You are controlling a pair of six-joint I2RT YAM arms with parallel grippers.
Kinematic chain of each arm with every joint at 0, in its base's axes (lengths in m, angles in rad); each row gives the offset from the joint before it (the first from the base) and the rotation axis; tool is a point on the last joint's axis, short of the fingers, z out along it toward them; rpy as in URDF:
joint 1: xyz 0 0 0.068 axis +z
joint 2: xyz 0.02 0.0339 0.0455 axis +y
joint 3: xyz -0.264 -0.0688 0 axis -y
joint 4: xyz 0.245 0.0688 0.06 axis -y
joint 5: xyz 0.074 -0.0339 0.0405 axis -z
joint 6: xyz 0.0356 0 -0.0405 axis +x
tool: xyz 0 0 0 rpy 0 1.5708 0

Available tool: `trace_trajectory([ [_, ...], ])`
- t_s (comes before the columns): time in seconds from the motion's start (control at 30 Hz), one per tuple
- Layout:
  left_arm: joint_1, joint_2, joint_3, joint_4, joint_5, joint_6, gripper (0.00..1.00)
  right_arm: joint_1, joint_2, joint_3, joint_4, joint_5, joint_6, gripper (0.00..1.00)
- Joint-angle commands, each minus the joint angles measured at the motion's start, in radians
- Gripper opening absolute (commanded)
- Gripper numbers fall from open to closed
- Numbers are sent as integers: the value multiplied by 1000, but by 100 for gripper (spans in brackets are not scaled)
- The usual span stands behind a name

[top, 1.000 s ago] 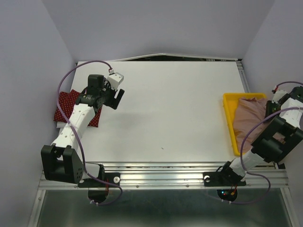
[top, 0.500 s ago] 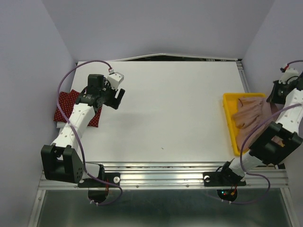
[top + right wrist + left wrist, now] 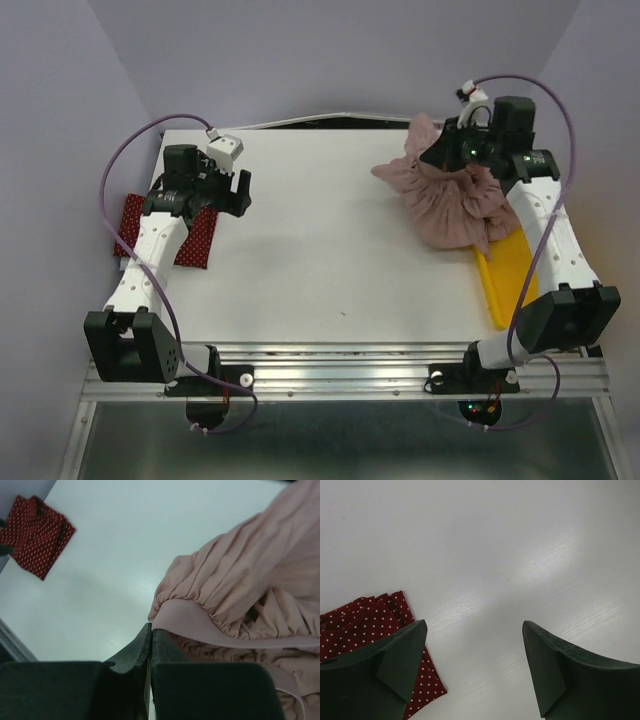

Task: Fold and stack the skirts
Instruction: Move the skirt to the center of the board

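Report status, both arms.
Left gripper open beside folded red skirt. Right gripper shut on pink skirt, dangling by yellow tray. Nothing blocking.

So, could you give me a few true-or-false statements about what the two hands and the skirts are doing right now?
1. The right hand is shut on the pink skirt. True.
2. The left hand holds the red dotted skirt. False: it is open and empty above the table, and that skirt lies on the table nearby.
3. The pink skirt lies inside the yellow tray. False: it hangs bunched from the right hand.
4. The red dotted skirt lies near the table's left edge. True.
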Motion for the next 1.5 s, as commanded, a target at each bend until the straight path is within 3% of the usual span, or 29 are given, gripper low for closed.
trace_trajectory([
  [0.0, 59, -39, 35, -11, 111, -15, 89, 193, 3, -178, 192, -36, 43, 1],
  [0.13, 67, -28, -7, -8, 146, 9, 89, 394, 51, -357, 273, 31, 14, 1],
  [0.17, 67, -22, -26, -5, 164, 15, 89, 430, 68, -408, 314, 39, 11, 11],
  [0.2, 67, -19, -35, -1, 173, 34, 89, 490, 113, -417, 325, 39, 12, 38],
  [0.23, 67, -15, -46, 3, 189, 40, 89, 512, 137, -417, 325, 35, 14, 52],
  [0.33, 67, 8, -72, 13, 249, 78, 87, 536, 203, -373, 305, -33, 14, 72],
  [0.43, 50, 22, -90, 12, 292, 129, 84, 536, 189, -298, 258, 51, -61, 75],
  [0.53, -39, 21, -115, 27, 322, 184, 83, 472, 113, -255, 209, 133, -180, 75],
  [0.7, -162, 56, -130, 101, 324, 106, 78, 302, 60, -226, 106, 220, -461, 70],
  [0.87, -327, 56, -211, 295, 350, -107, 76, 222, 117, -215, 59, 150, -689, 66],
  [1.0, -383, 73, -251, 404, 318, -241, 78, 222, 161, -192, -12, 43, -848, 63],
  [1.47, -424, 188, -209, 414, 309, -252, 79, 222, 295, -215, -27, -62, -1199, 67],
])
